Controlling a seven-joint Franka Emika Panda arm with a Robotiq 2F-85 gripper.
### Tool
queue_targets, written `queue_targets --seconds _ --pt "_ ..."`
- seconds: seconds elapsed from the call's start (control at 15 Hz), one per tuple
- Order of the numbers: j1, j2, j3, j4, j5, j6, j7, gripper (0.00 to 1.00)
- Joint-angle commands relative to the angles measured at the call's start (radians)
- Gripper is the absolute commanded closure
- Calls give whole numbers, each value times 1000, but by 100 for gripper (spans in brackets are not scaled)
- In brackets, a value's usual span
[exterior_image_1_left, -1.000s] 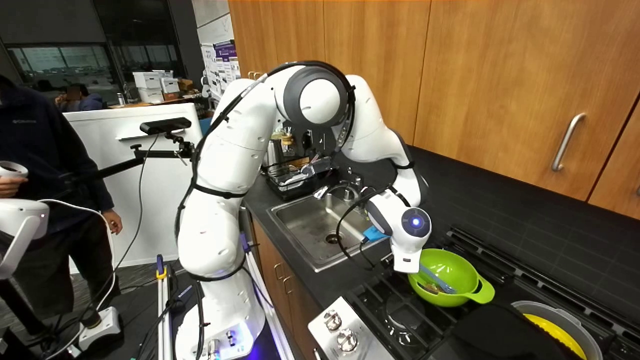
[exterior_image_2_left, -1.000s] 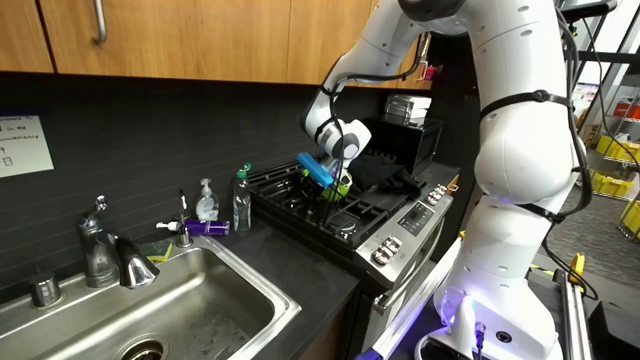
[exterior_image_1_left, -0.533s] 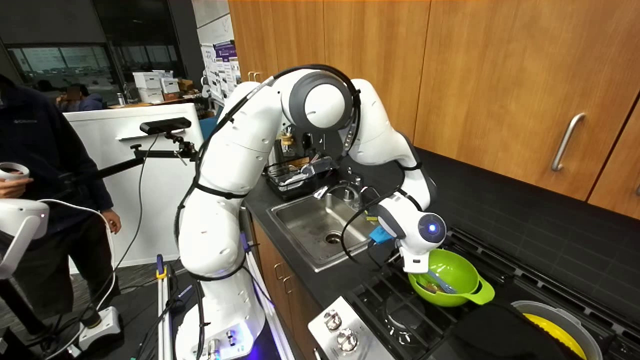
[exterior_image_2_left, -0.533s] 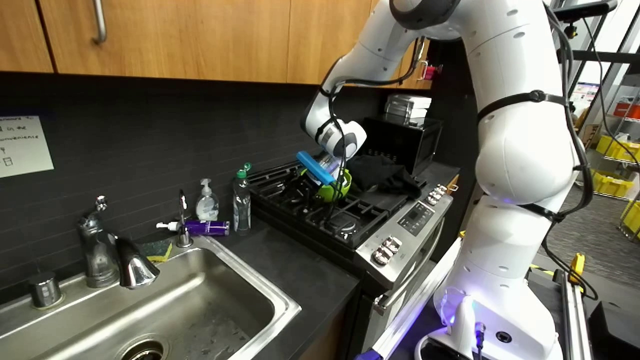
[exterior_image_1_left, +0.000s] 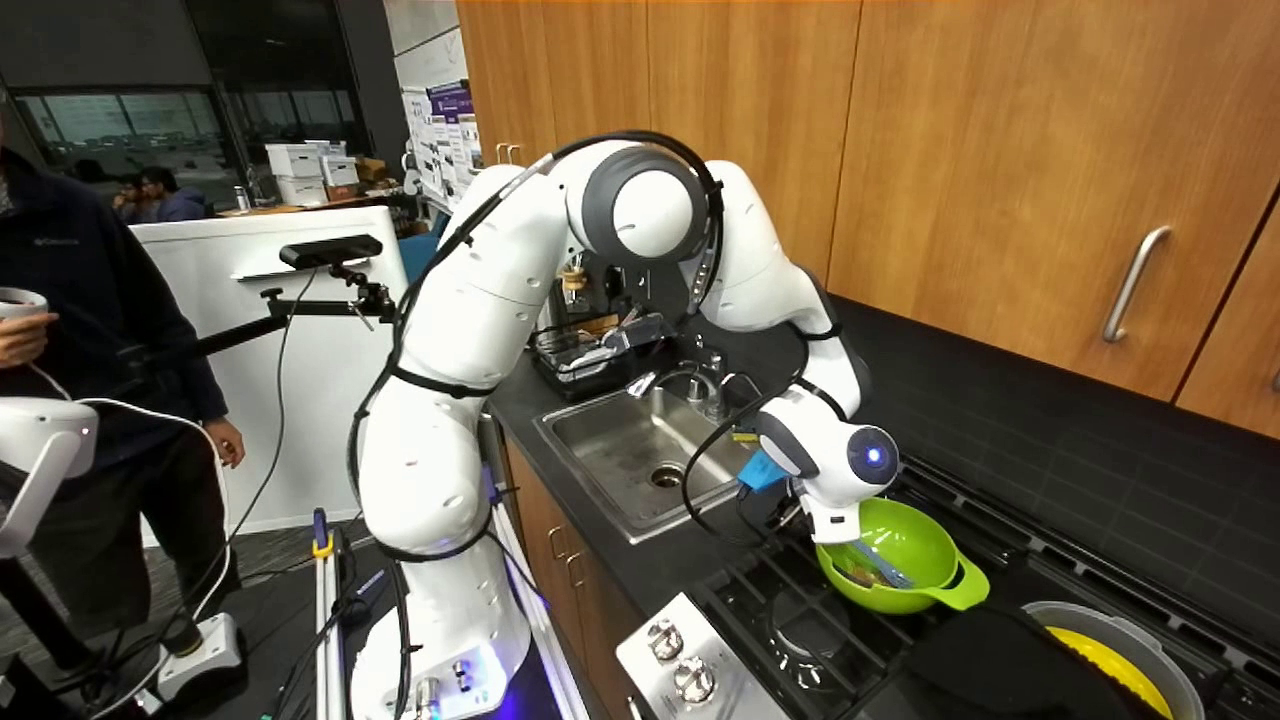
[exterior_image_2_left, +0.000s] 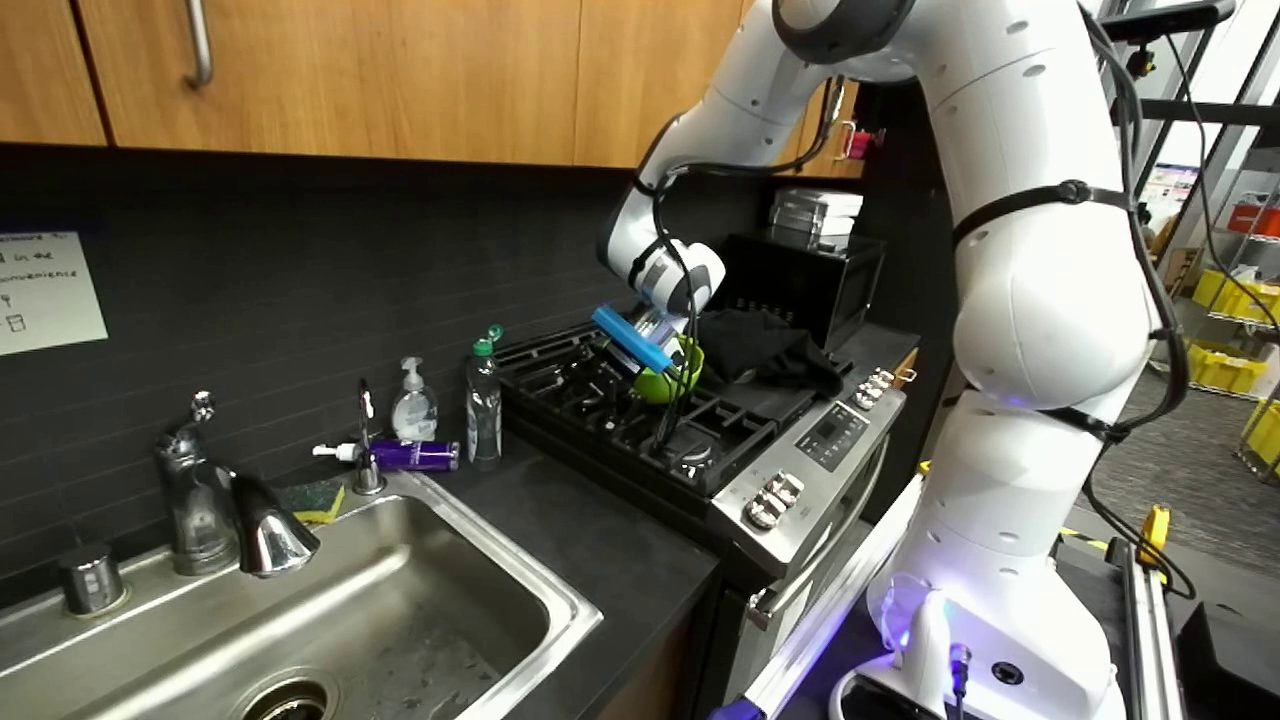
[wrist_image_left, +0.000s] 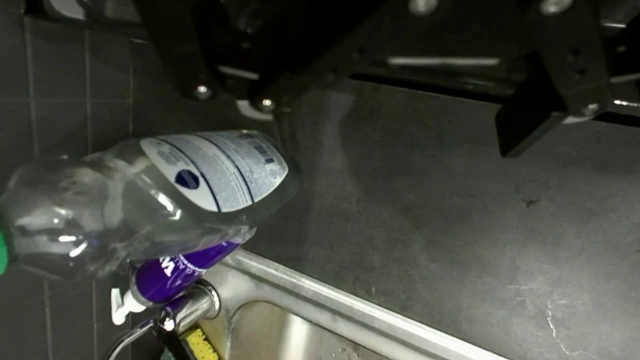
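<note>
Kitchen, dk counter (wrist_image_left: 450, 235) beside sink (wrist_image_left: 310, 292). See-through bottle (exterior_image_2_left: 484, 420) w/ green cap (exterior_image_2_left: 483, 347) stands upright near sink's back corner. Gripper (wrist_image_left: 400, 107) fingers (wrist_image_left: 527, 127) wide apart, nothing btwn. Bottle prob. thin smooth plastic: soft-ish, slips if wet; wt unsure, fill lvl unclear. Best hold likely mid-body at label (wrist_image_left: 220, 170), light squeeze, away from purple bottle (wrist_image_left: 175, 274) lying at sink's back edge.

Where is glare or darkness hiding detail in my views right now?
Wrist view: the open gripper is nearly black against the dark top; white glints streak the clear bottle, and a pale glow washes the counter at lower right. In an exterior view, the black cloth is almost featureless; in both exterior views, bluish-violet light glows on the robot base.
</note>
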Motion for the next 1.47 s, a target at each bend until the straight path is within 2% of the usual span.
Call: queue_targets --seconds 0.0,0.53,0.6,0.8,1.07,1.4 --pt "23 -41 1 -49 49 31 -100 0" --pt "69 -49 1 -76 165 90 -217 0" --pt "80 -51 -3 -81 128 81 -196 0" --pt "131 -38 -8 -69 81 148 -77 0" --pt "185 -33 -8 -65 -65 212 115 0" --pt "196 -44 -4 -62 -207 212 266 0"
